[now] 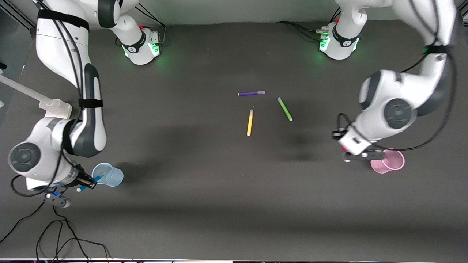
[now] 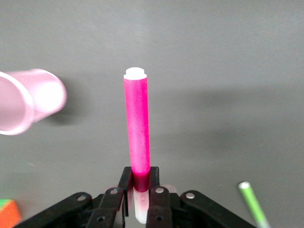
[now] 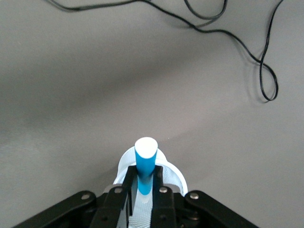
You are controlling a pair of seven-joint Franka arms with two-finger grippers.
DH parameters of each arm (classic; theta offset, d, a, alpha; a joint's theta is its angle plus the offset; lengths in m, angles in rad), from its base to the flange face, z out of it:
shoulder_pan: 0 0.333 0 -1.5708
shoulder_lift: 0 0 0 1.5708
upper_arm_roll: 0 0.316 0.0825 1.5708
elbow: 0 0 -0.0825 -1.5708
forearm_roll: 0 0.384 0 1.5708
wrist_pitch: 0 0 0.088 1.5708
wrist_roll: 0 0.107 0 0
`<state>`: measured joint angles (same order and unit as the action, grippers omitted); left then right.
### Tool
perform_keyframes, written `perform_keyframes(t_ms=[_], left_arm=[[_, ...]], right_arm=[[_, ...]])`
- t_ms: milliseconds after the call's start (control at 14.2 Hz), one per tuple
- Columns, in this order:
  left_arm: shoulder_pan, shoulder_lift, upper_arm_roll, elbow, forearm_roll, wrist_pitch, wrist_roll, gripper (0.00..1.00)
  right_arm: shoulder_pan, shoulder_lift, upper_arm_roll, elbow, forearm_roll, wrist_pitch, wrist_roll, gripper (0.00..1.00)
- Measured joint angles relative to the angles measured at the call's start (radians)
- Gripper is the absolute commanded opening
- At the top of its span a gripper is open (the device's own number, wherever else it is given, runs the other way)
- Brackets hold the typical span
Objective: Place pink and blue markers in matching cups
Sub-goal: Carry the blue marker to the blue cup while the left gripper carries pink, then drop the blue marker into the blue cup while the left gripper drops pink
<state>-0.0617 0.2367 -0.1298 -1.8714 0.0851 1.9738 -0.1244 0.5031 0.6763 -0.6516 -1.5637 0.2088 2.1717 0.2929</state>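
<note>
My right gripper [image 1: 87, 181] [image 3: 144, 183] is shut on the blue marker [image 1: 95, 179] [image 3: 145, 160]. It holds the marker tilted, one end over the rim of the pale blue cup [image 1: 109, 175] [image 3: 175, 174], which stands near the right arm's end of the table. My left gripper [image 1: 362, 155] [image 2: 139, 178] is shut on the pink marker [image 2: 136, 126], gripped close to its pale cap. It hangs over the bare table just beside the pink cup [image 1: 388, 161] [image 2: 29, 100], not above it. In the front view the left wrist hides the pink marker.
A purple pen [image 1: 251, 93], a yellow pen [image 1: 250, 122] and a green pen [image 1: 285, 109] [image 2: 251, 203] lie mid-table. Black cables [image 1: 55, 233] [image 3: 228, 28] trail over the table edge nearest the front camera, by the right arm.
</note>
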Motion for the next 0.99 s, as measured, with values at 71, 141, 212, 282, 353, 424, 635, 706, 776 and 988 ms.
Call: perform_keyframes(t_ms=[71, 141, 212, 282, 353, 424, 635, 706, 776, 988], left_arm=[[0.016, -0.012, 0.000, 0.000, 0.019, -0.001, 0.066, 0.00], [0.028, -0.019, 0.000, 0.000, 0.033, -0.001, 0.120, 0.00], [0.036, -0.021, 0.000, 0.000, 0.051, 0.001, 0.173, 0.00], [0.043, -0.021, 0.000, 0.000, 0.071, 0.006, 0.222, 0.00], [0.050, -0.021, 0.000, 0.000, 0.087, 0.018, 0.270, 0.00], [0.063, -0.021, -0.001, 0.000, 0.096, 0.035, 0.328, 0.00], [0.142, -0.021, 0.000, -0.002, 0.099, 0.101, 0.565, 0.00], [0.170, -0.021, 0.001, -0.002, 0.099, 0.112, 0.633, 0.00], [0.194, -0.021, 0.001, -0.003, 0.099, 0.118, 0.689, 0.00], [0.217, -0.020, 0.001, -0.005, 0.112, 0.100, 0.786, 0.00]], right_arm=[[0.006, -0.007, -0.002, -0.033, 0.000, 0.032, -0.005, 0.00], [0.009, -0.015, -0.003, -0.062, -0.001, 0.061, -0.011, 0.00], [0.011, -0.022, -0.003, -0.084, -0.001, 0.083, -0.015, 0.00], [0.012, -0.028, -0.003, -0.099, -0.001, 0.094, -0.017, 0.00], [0.013, -0.032, -0.003, -0.107, -0.001, 0.100, -0.019, 0.27], [0.014, -0.035, -0.003, -0.111, -0.001, 0.103, -0.019, 0.48], [0.019, -0.037, -0.003, -0.114, -0.001, 0.103, -0.021, 1.00], [0.022, -0.037, -0.003, -0.115, -0.001, 0.104, -0.021, 1.00], [0.023, -0.037, -0.003, -0.116, -0.001, 0.104, -0.021, 1.00], [0.024, -0.038, -0.003, -0.116, -0.001, 0.104, -0.022, 1.00]])
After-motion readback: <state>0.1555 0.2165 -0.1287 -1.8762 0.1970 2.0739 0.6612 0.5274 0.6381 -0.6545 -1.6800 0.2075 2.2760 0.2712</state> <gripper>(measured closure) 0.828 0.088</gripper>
